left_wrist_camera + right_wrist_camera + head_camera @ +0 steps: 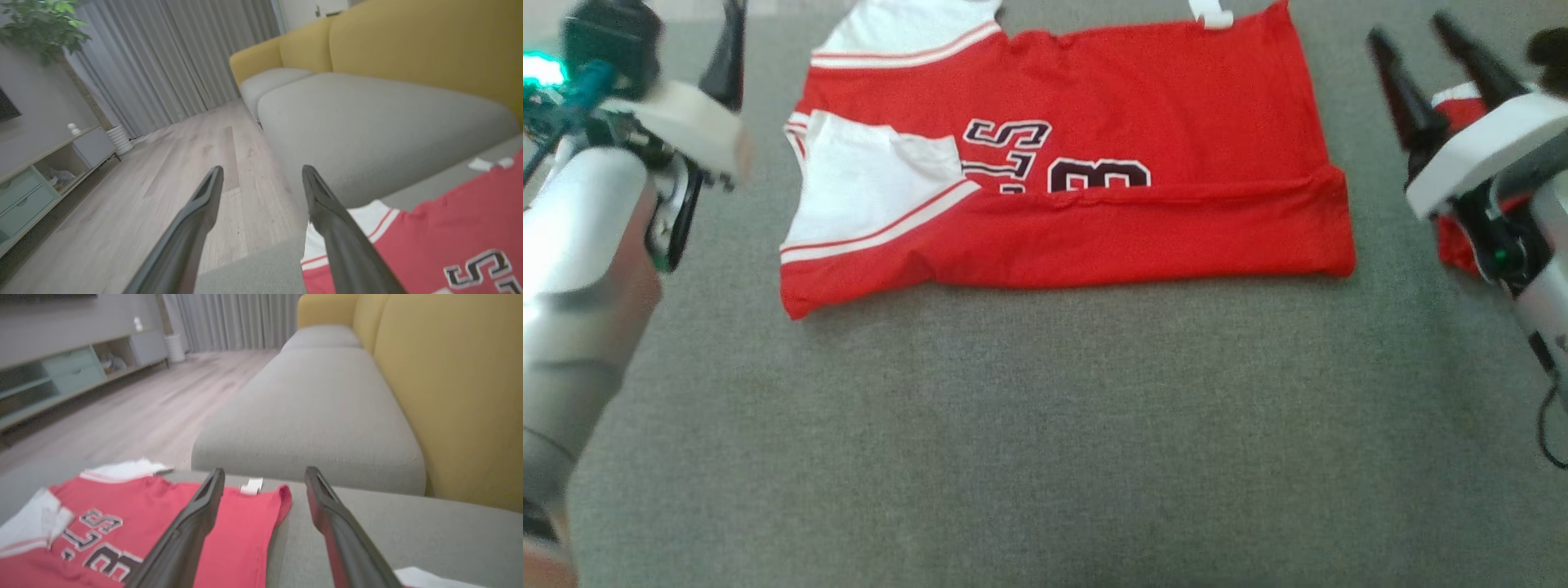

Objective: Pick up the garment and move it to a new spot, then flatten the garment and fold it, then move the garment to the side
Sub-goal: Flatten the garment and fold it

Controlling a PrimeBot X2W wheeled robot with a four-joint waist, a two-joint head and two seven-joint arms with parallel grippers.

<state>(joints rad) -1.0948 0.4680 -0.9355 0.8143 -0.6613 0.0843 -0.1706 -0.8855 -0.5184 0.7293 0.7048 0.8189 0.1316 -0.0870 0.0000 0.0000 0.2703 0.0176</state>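
Note:
A red garment [1094,163] with white sleeves and dark lettering lies flat on the grey cushion [1045,425], its near edge folded up over the print. In the left wrist view the garment [449,237] sits at the lower right, and in the right wrist view the garment [135,522] lies at the lower left. My left gripper [261,175] hangs open above the cushion's left side, clear of the cloth. My right gripper [1417,37] is open too, raised beside the garment's right edge, with nothing between its fingers [212,498].
A second red and white cloth [1462,163] lies under my right arm at the cushion's right. A yellow-backed sofa [408,53] with grey seats stands beyond. Wooden floor [163,183], a low cabinet [36,179], curtains and a plant are to the left.

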